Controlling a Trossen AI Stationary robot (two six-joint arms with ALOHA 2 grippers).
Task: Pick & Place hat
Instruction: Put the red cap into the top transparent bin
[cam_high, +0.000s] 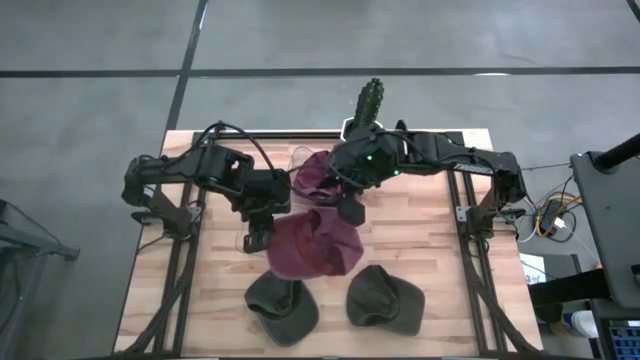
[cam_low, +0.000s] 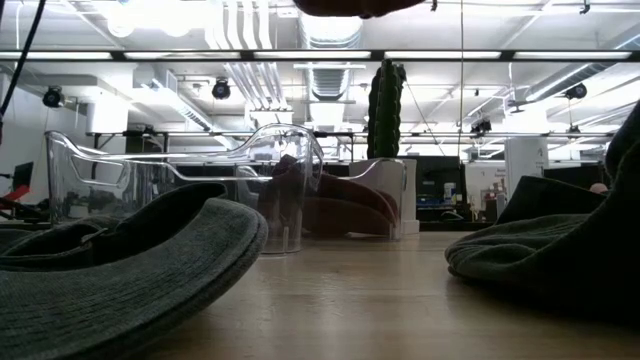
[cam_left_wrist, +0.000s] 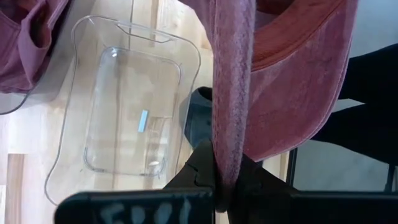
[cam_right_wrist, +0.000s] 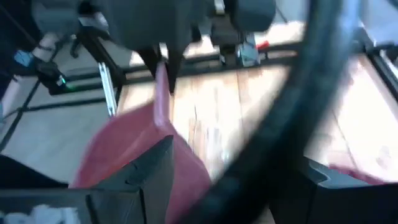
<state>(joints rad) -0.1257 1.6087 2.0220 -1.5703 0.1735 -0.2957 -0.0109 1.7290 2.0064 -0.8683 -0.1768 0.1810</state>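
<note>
Carrying a floppy maroon fabric hat (cam_high: 315, 245) by a thin pinch of cloth.
Left gripper (cam_left_wrist: 225, 186) jaws clench only its edge, so it could slip; right gripper (cam_high: 352, 208) hangs released nearby.

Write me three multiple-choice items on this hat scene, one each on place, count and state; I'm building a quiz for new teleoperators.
1. Where do the green hats lie?
A. table's near edge
B. inside the bin
C. by the cactus

2. How many green hats are on the table?
A. one
B. two
C. four

3. The left gripper is:
A. open, empty
B. shut on the maroon hat
C. out of view

Key: 1 A, high view shows them along the near edge; 2 B, two lie there; 3 B, its fingers pinch the fabric.
</note>
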